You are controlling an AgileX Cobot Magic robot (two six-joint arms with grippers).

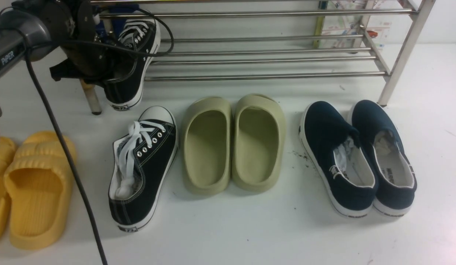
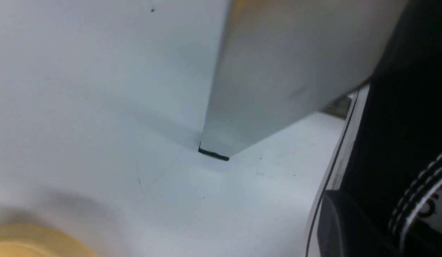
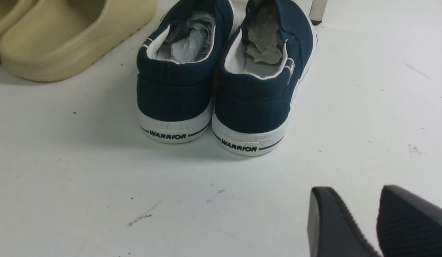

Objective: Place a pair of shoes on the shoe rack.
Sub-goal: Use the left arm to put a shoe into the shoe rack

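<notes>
1. While the left gripper (image 1: pixel 97 59) pinches one black sneaker (image 1: pixel 134 55), tilted at the left end of the shoe rack (image 1: pixel 268 75) along the far edge of the white surface (image 1: pixel 250 228), the other sneaker (image 1: pixel 147 165) lies toward the near left corner.
2. In the left wrist view, a leg (image 2: pixel 263 71) of the rack stands just beside the held sneaker.
3. In the right wrist view, the right gripper (image 3: pixel 356 192) is empty, its fingers a little apart, near the navy shoes (image 3: pixel 221 82).

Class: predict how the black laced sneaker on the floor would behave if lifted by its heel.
The sneaker looks soft-sided, but its paper stuffing may stop it collapsing. Its loose laces would likely dangle. The flat sole suggests no rolling.
</notes>
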